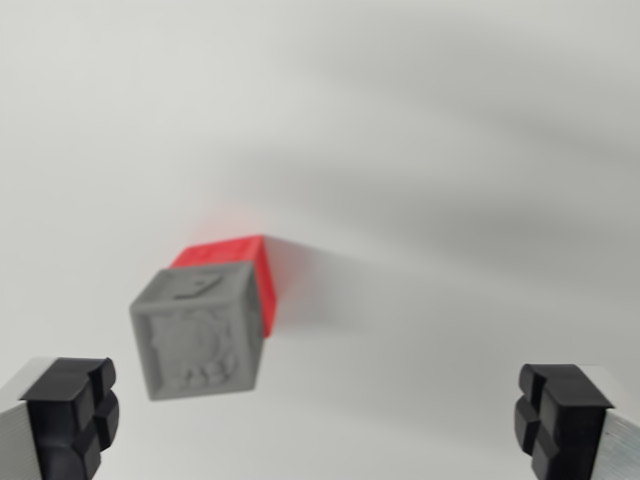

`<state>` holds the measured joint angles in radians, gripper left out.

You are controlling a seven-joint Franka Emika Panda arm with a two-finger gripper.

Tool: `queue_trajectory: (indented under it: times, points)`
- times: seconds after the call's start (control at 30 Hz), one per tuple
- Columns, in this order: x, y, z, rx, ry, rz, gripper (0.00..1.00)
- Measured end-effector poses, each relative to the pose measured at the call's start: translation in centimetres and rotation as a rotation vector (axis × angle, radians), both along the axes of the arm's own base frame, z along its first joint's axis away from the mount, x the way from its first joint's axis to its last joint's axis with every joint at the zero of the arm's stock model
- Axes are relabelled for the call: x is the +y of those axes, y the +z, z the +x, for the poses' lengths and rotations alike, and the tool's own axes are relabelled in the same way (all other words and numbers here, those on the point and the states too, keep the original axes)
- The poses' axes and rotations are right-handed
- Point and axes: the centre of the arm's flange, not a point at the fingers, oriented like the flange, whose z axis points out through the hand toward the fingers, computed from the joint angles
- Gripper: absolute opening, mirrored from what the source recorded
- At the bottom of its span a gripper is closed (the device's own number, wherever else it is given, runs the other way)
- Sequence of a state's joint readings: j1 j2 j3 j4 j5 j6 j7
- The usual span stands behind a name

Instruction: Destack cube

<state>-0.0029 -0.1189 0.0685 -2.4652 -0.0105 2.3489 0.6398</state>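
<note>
Both black fingertips of the gripper (315, 420) are visible at the bottom corners of the wrist view, one pad (72, 415) at the wrist view's left and the other at the wrist view's right. They stand far apart from each other, so the gripper is wide open and it holds nothing. Behind each black pad a piece of the silver finger body shows at the edge of the picture.

Between the pads, but closer to the left one, is the grey cube (198, 333). It is not touched by either pad; it sits a little higher in the picture than the left pad and just beside it. Its faces carry raised relief patterns, which are somewhat blurred, so I cannot say what they show. The grey cube sits on the red cube (262, 278), which is mostly hidden under it; only one red side and a strip of the red top appear behind and to the right of the grey one. The grey cube looks slightly turned relative to the red one.

Both cubes stand on a plain white table (450, 150). A soft shadow goes from the stack toward the wrist view's right.
</note>
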Motion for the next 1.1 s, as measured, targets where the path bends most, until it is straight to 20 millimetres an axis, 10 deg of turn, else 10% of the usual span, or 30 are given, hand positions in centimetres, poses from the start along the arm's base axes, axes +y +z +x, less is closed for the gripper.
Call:
queue_trajectory:
  times: [0.73,1.1]
  points:
    - [3.9,-4.3,-7.5,0.01,0.154,0.012,1.0]
    - [4.2,-9.0,-7.6,0.015,0.161,0.017,1.0]
